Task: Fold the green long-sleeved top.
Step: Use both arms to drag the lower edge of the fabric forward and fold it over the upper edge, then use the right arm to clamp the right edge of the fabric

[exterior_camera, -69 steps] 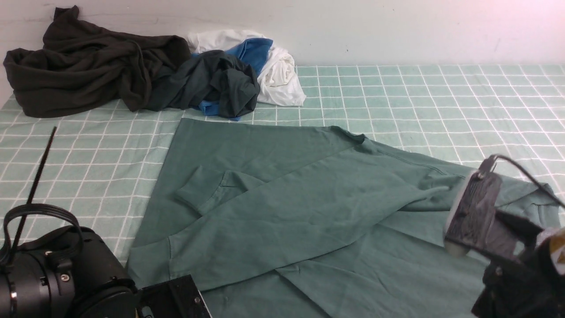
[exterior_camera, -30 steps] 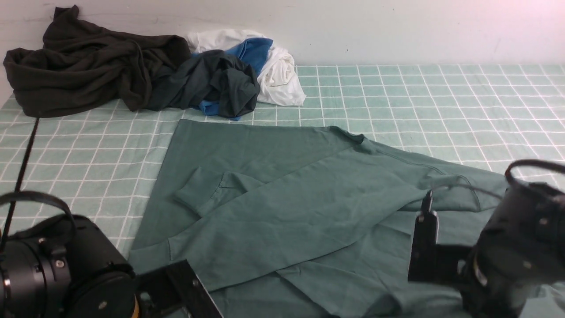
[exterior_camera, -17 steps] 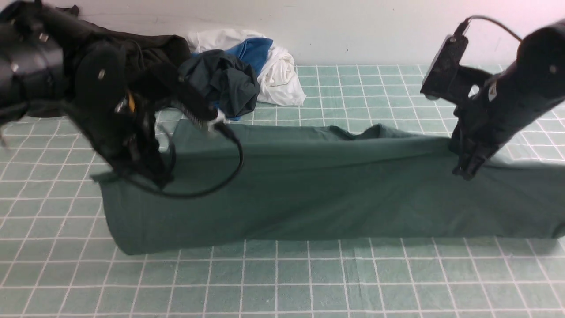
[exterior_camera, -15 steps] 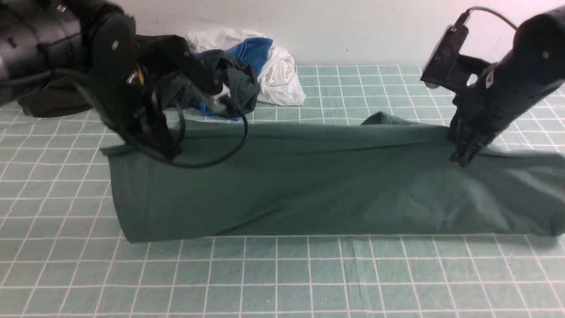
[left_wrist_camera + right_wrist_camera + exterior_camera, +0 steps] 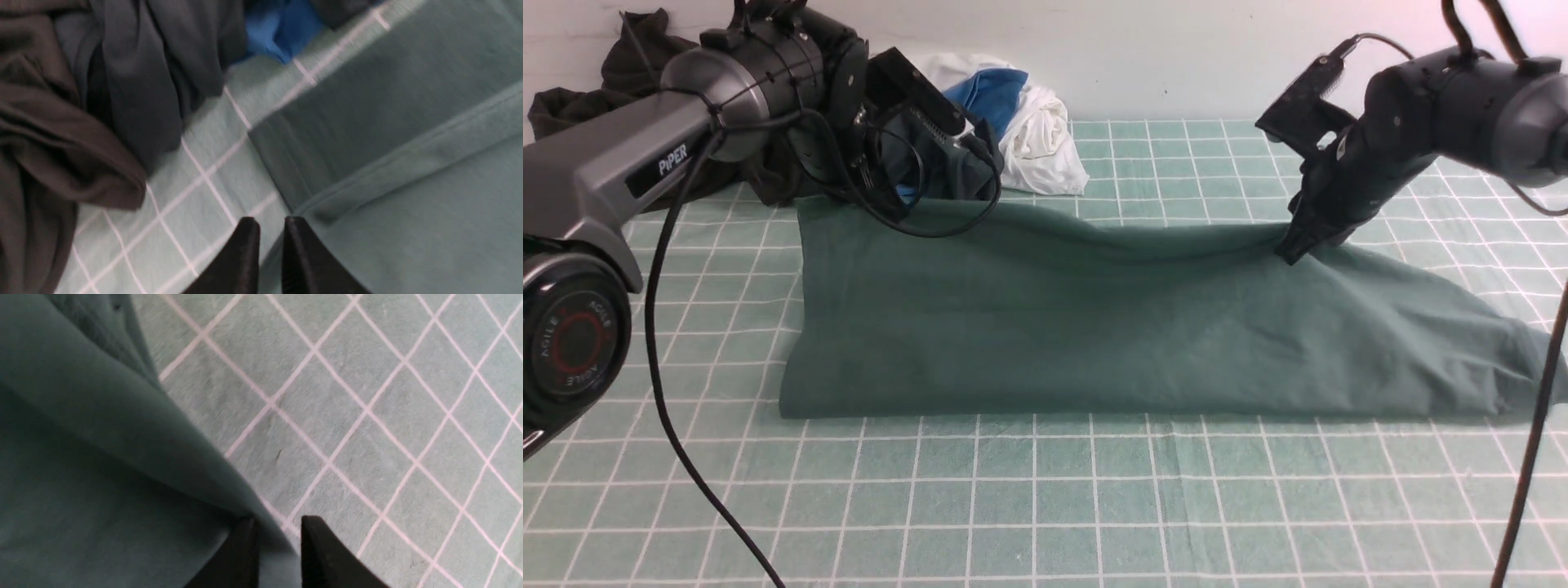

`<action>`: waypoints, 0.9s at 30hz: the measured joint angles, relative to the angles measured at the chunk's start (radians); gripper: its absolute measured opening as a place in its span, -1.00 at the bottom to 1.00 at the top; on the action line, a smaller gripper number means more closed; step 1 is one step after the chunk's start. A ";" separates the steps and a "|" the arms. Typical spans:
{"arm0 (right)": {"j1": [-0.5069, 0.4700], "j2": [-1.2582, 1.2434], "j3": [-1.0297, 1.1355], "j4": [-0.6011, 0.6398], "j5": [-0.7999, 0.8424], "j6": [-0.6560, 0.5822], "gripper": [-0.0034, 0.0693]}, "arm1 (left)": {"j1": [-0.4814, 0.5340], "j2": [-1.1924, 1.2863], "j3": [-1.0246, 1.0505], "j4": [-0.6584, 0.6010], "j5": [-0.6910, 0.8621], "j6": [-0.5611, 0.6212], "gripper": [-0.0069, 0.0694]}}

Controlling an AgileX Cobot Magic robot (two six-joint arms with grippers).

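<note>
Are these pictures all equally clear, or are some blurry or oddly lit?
Front view: sharp, evenly lit, with a soft shadow along the near edge of the green top. Left wrist view: smeared, the tablecloth lines streaky. Right wrist view: a little soft, with dark shaded folds.

The green long-sleeved top (image 5: 1143, 327) is a plain, muted sage green, darker where its folds lie in shade. The table (image 5: 1094, 506) is pale mint, crossed by a grid of thin white lines. At the back lie a blackish-brown garment (image 5: 564, 110), a dark teal garment (image 5: 947, 167), a bright blue cloth (image 5: 992, 90) and a white cloth (image 5: 1041, 139). The wall (image 5: 1160, 49) is off-white. The left arm (image 5: 605, 175) is grey with white lettering. The left gripper (image 5: 269, 228) and the right gripper (image 5: 278, 524) are black.
</note>
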 joint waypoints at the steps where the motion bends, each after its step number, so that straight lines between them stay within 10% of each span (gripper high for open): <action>1: 0.000 0.005 -0.008 -0.015 -0.004 0.047 -0.26 | 0.006 0.012 0.000 0.000 -0.027 -0.001 -0.43; 12: -0.083 -0.120 -0.033 -0.034 0.241 0.372 0.27 | 0.016 -0.004 -0.099 -0.099 0.206 -0.218 0.21; 27: -0.393 -0.247 0.407 0.200 0.140 0.365 0.27 | -0.001 -0.023 -0.034 -0.306 0.422 -0.142 -0.81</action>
